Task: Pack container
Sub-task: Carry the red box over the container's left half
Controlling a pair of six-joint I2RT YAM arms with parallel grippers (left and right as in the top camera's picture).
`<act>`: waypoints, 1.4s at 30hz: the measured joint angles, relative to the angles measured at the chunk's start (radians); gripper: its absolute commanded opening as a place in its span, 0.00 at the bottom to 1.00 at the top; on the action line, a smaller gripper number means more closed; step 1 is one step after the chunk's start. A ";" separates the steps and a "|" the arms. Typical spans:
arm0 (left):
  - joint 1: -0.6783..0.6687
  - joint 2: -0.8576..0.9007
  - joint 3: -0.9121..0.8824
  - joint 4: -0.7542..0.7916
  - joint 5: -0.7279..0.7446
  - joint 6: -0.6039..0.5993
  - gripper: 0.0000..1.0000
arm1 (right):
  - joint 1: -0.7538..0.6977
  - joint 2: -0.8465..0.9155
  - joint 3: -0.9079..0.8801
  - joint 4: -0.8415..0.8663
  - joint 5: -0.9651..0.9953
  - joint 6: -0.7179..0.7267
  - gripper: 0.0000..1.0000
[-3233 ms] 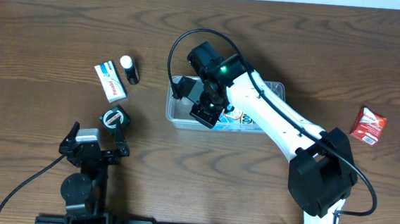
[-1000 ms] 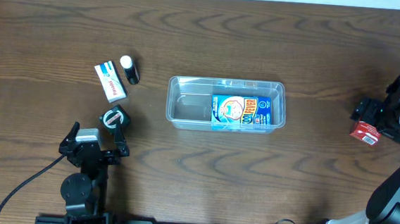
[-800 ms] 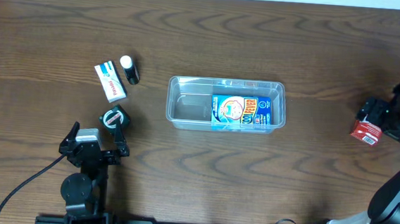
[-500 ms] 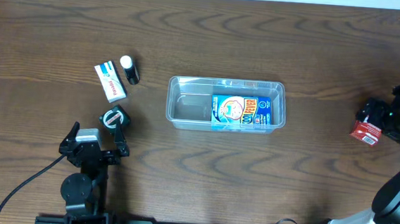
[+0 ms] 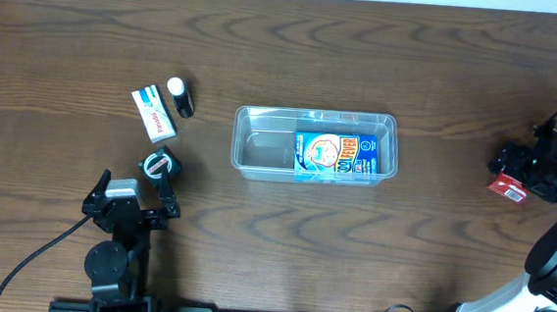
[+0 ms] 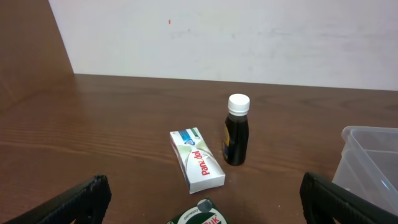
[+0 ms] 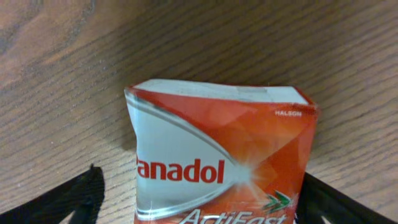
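Overhead view: the container (image 5: 259,151) lies at the middle of the bench (image 5: 384,55), with one blue box (image 5: 334,156) flat in its right half. At the bench's right edge, the right tool (image 7: 200,198), spread wide, straddles a red Panadol box (image 7: 217,137) ungripped. The left tool (image 6: 202,196), likewise released, holds nothing and faces a white box (image 6: 196,159) and a dark bottle (image 6: 236,134).

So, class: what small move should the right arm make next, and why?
Probably close the right pincer on the red Panadol box: its fingers stand open either side of it, and it lies on the table, outside the container.
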 measured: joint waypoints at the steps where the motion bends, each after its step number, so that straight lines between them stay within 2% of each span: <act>1: 0.000 0.000 0.000 0.000 0.000 0.000 0.98 | 0.000 0.000 0.000 0.003 0.002 -0.001 0.85; 5: 0.000 0.000 0.000 0.000 0.000 0.000 0.98 | 0.000 0.002 0.000 0.008 0.014 -0.003 0.79; 10: 0.000 0.000 0.000 0.000 0.000 0.000 0.98 | 0.000 0.006 0.000 0.006 0.024 -0.006 0.67; 18: 0.000 0.000 0.000 0.000 0.000 0.000 0.98 | 0.000 0.006 0.000 -0.001 0.028 -0.006 0.63; 24: 0.000 0.000 0.000 0.000 0.000 0.000 0.98 | 0.001 0.006 0.008 -0.025 0.011 -0.001 0.56; 27: 0.000 0.000 0.000 0.000 0.000 0.000 0.98 | 0.016 0.006 0.030 -0.079 -0.018 0.008 0.59; 33: 0.000 0.000 0.000 0.000 0.000 0.000 0.98 | 0.134 0.010 0.202 -0.264 -0.050 0.024 0.62; 42: 0.000 0.000 0.000 0.000 0.000 0.000 0.98 | 0.439 0.010 0.552 -0.517 -0.063 0.123 0.57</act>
